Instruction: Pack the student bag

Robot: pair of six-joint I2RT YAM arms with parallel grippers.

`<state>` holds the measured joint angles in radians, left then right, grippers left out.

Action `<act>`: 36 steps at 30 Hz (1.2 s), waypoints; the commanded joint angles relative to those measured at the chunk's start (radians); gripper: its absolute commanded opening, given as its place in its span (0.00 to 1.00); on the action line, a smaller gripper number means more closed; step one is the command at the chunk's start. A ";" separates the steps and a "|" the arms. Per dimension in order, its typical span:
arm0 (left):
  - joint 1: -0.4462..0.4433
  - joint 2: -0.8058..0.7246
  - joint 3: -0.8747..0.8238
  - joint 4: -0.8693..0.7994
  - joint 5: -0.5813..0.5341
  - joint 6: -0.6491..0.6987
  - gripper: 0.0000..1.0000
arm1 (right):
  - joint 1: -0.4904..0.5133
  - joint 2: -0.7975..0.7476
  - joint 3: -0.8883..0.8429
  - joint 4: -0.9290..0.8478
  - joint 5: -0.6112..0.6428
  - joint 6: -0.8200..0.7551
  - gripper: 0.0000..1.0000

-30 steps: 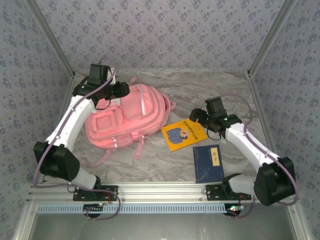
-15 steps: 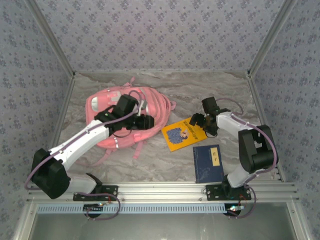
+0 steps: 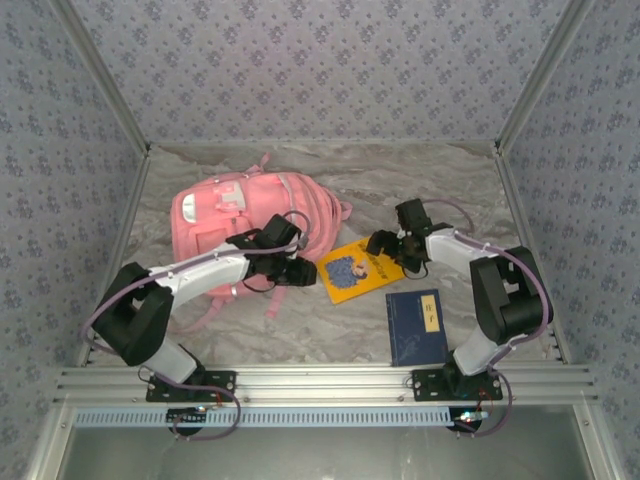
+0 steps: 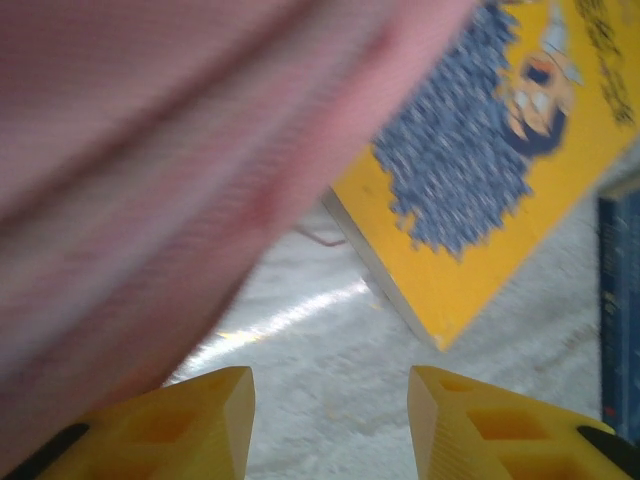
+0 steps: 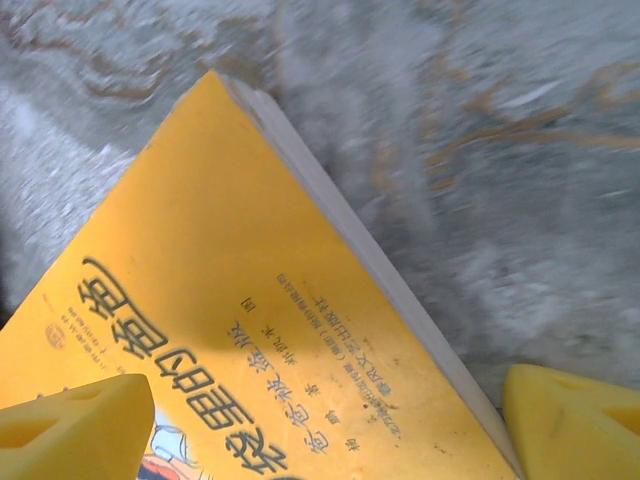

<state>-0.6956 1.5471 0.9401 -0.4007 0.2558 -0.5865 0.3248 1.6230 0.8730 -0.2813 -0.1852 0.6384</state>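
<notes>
Both arms have swung inward over the last second. The left gripper [image 3: 303,272], earlier up behind the student bag [image 3: 235,225], now sits low at the bag's lower right edge. The right gripper [image 3: 381,243] has drawn left, over the yellow book [image 3: 362,270]. The bag's outline has stayed the same.

Along the bottom of the overhead view, a ridged aluminium rail [image 3: 320,385] carries both arm bases. Just above it, at lower right, a dark blue book [image 3: 417,327] with a small yellow label lies flat on the grey marbled tabletop [image 3: 330,330].

Further up, at centre, the thin yellow book lies flat and angled like a diamond. It has a blue cartoon figure on its cover and lies between the two grippers.

On the left wrist camera, the left gripper [image 4: 330,420] has its yellow wedge-shaped fingertips apart over bare table, gripping nothing. Blurred pink woven fabric hangs across the upper left, close to the left fingertip. A corner of the yellow book shows at upper right.

On the right wrist camera, the right gripper [image 5: 320,425] is spread wide and empty above the book's cover, with dark printed characters and a pale page edge.

Beyond, left of centre, the bag is soft, padded and pink, with pale strips and loose straps. The left forearm [image 3: 205,272] crosses its lower edge.

Blue-grey flowered walls [image 3: 320,70] close the back.
</notes>
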 commanded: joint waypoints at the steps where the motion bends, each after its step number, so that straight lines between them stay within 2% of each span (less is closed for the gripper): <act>1: 0.083 0.020 0.046 -0.041 -0.134 -0.043 0.44 | 0.080 -0.011 -0.035 0.018 -0.145 0.026 0.91; 6: 0.142 -0.042 0.042 -0.056 -0.174 -0.061 0.46 | 0.166 -0.051 -0.056 0.014 -0.128 0.041 0.91; 12: 0.132 -0.133 -0.037 -0.067 -0.184 -0.078 0.48 | 0.264 -0.039 -0.031 -0.071 -0.147 0.003 0.89; 15: 0.095 -0.153 -0.073 -0.060 -0.154 -0.077 0.49 | 0.291 -0.039 -0.014 -0.145 -0.090 -0.041 0.88; 21: 0.003 -0.155 -0.112 0.001 -0.133 -0.075 0.50 | 0.214 -0.075 -0.016 -0.151 -0.052 -0.038 0.86; 29: 0.003 -0.059 -0.113 0.070 -0.160 -0.093 0.51 | 0.113 -0.016 0.046 -0.089 -0.124 -0.052 0.78; 36: 0.031 0.031 -0.064 0.061 -0.186 -0.069 0.51 | 0.097 0.106 0.124 -0.057 -0.173 -0.067 0.70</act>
<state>-0.6811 1.5585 0.8330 -0.3470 0.0925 -0.6708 0.4202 1.6882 0.9634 -0.3431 -0.3206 0.5938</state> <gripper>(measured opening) 0.506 0.710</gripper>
